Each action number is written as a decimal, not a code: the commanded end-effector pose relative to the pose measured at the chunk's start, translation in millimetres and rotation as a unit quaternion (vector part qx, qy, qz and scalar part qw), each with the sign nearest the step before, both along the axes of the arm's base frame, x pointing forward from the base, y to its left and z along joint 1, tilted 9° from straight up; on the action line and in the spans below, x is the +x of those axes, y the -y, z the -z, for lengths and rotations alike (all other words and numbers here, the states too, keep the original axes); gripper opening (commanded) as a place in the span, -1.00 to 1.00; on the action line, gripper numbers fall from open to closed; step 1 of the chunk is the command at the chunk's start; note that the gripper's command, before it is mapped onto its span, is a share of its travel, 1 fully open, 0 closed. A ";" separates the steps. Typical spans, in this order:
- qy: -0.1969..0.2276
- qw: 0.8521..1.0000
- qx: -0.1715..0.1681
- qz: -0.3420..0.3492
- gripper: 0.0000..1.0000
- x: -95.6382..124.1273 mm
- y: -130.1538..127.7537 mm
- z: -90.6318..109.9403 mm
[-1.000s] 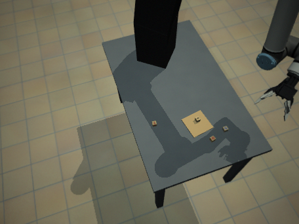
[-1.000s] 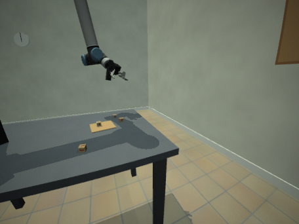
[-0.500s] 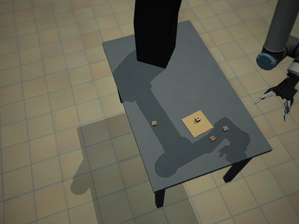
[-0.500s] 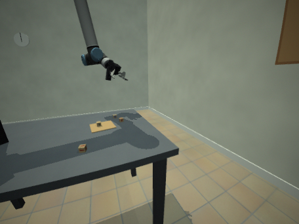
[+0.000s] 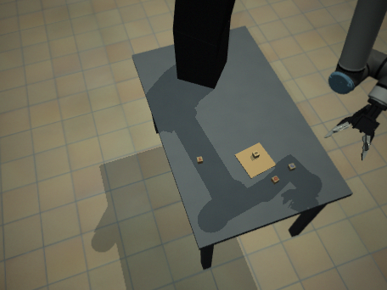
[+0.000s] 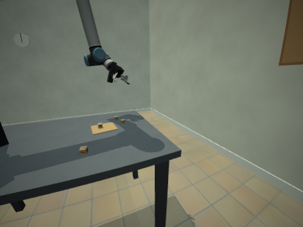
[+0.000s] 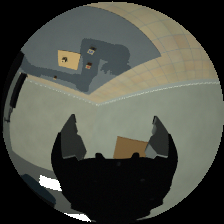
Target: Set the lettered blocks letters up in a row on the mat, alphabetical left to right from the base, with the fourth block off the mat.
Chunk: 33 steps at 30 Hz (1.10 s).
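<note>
A tan mat (image 5: 255,160) lies on the grey table, and one small block (image 5: 255,154) sits on it near its middle. Two blocks lie off the mat beside it, one with a red top (image 5: 275,179) and one further right (image 5: 291,166). A fourth block (image 5: 199,159) lies apart to the left of the mat. The letters are too small to read. My gripper (image 5: 356,136) is open and empty, high above the table near its right edge. It also shows in the exterior view (image 6: 118,79), well above the mat (image 6: 103,128). In the wrist view the mat (image 7: 68,59) is far off.
The arm's black base column (image 5: 203,40) stands at the far end of the table. The table edge runs close to the two blocks by the mat. Walls meet in a corner behind the table in the exterior view.
</note>
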<state>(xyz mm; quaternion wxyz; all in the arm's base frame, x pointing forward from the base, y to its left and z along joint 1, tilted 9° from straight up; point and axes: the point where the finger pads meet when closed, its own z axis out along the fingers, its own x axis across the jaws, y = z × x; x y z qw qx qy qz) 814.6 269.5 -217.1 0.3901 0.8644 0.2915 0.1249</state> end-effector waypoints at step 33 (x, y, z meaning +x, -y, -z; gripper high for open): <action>-0.358 0.862 0.351 -0.074 1.00 -69.5 79.9 164.5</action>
